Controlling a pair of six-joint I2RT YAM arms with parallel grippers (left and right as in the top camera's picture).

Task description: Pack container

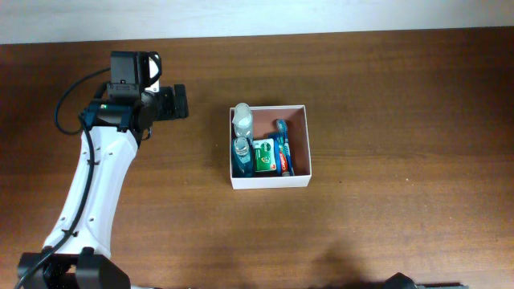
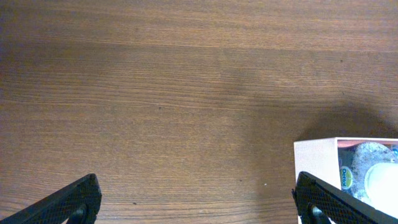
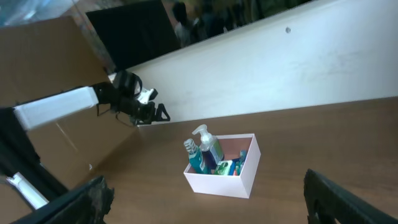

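Plainly, the square shallow white-walled container with a reddish-brown floor (image 1: 269,182) sat at the middle of the brown wooden table (image 1: 401,96). The black two-fingered left claw (image 1: 175,102) hung near it on its left side, at about the level of its far edge. Its fingers stood wide apart with nothing between them. From the left wrist, only one white corner of the box showed, low beside one finger, so any reach from that arm would have had to travel sideways toward the centre.

The right claw (image 3: 206,182) was also spread and empty. It sat high and well back, looking down on the whole box from a distance. I judged the left arm the nearer.

Inside, a clear pump bottle with a white top (image 1: 242,120) and a smaller blue bottle (image 1: 241,151) stood at the left wall. A green packet (image 1: 263,157), a blue toothbrush (image 1: 282,136) and a red-and-blue tube (image 1: 286,164) lay with their long axes running far to near.

The right arm was almost wholly outside the overhead view. Labels were too small to read. No loose item showed on the table, so whether packing was complete I could not tell.
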